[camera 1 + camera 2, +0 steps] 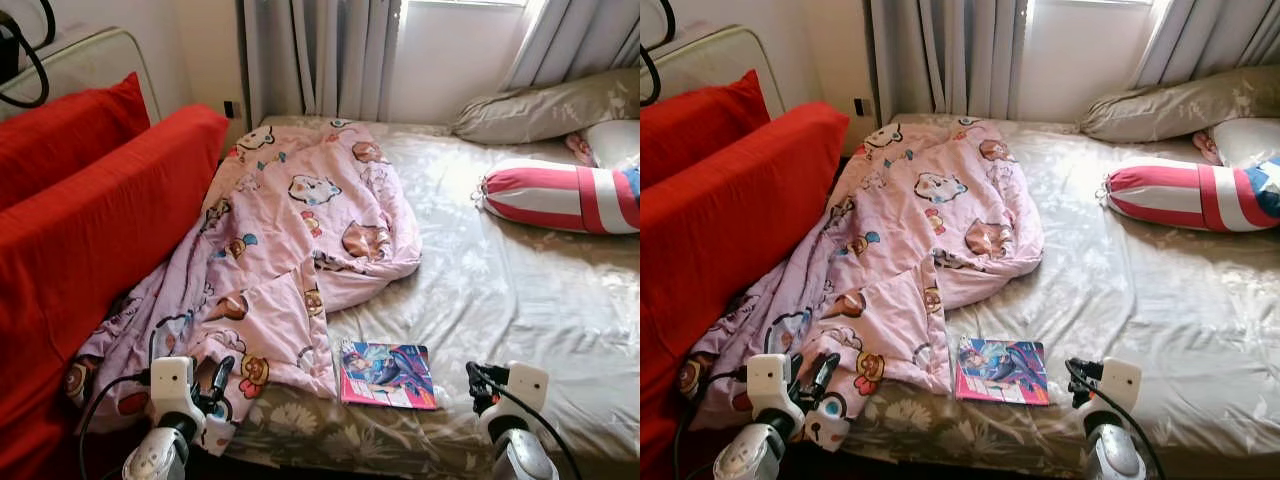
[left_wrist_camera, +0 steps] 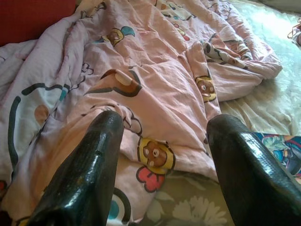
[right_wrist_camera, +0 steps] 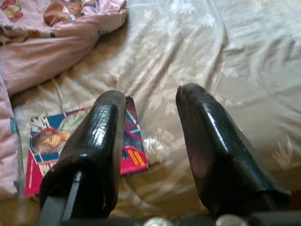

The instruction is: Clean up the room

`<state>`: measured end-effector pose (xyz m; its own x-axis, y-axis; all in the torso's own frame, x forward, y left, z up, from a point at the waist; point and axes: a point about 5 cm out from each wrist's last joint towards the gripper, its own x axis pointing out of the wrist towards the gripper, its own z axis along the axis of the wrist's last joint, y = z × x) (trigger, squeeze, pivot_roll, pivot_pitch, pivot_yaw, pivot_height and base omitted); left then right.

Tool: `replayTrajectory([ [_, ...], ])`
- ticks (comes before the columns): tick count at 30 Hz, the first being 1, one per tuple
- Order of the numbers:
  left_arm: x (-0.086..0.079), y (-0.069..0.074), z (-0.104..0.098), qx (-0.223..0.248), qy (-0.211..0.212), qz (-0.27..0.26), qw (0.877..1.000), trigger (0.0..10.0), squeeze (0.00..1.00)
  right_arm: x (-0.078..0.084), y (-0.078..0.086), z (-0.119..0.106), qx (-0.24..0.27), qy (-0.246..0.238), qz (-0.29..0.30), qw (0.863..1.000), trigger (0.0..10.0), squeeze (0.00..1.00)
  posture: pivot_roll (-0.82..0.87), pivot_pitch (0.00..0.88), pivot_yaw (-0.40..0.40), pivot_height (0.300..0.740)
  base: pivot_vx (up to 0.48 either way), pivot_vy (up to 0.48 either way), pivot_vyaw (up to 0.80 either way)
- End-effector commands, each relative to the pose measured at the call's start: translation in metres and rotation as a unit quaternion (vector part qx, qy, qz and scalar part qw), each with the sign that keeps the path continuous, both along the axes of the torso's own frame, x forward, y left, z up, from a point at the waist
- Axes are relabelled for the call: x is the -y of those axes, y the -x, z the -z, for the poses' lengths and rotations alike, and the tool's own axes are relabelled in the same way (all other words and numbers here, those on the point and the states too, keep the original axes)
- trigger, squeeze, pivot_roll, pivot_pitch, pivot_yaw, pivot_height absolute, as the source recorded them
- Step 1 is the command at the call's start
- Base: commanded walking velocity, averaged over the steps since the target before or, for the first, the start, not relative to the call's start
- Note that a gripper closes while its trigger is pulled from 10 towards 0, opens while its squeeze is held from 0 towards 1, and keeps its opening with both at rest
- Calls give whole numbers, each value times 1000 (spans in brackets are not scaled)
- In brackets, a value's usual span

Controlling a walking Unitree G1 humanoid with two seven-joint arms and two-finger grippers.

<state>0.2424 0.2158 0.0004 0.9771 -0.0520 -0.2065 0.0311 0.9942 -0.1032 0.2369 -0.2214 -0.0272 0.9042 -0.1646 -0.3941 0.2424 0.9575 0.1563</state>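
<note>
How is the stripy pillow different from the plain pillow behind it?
The striped bolster is round like a tube, with red, white and a bit of blue; the plain pillow is flatter and one beige colour. The striped bolster lies nearer the middle of the bed; the plain pillow sits at the far edge by the curtains. Both lie at the bed's right end.

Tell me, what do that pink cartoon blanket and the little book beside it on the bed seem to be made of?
The pink blanket looks like soft quilted cotton or a similar woven fabric: matte, puffy, creased into loose folds. The book looks like paper with a glossy printed cover: flat, thin, with a faint sheen. Both are guesses from looks alone.
</note>
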Motion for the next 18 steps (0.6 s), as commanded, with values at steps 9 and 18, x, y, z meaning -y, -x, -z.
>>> replayTrajectory([
  [9,2,1,3,-14,-1,5,1000,10000,0,2,-1,-1,2,-3,0,1000,10000,0,110,0,-58,651,0,0,0],
  [18,1,2,4,-19,4,-1,1000,10000,0,4,-4,-1,-7,-3,2,1000,10000,0,120,0,-67,651,0,0,0],
])
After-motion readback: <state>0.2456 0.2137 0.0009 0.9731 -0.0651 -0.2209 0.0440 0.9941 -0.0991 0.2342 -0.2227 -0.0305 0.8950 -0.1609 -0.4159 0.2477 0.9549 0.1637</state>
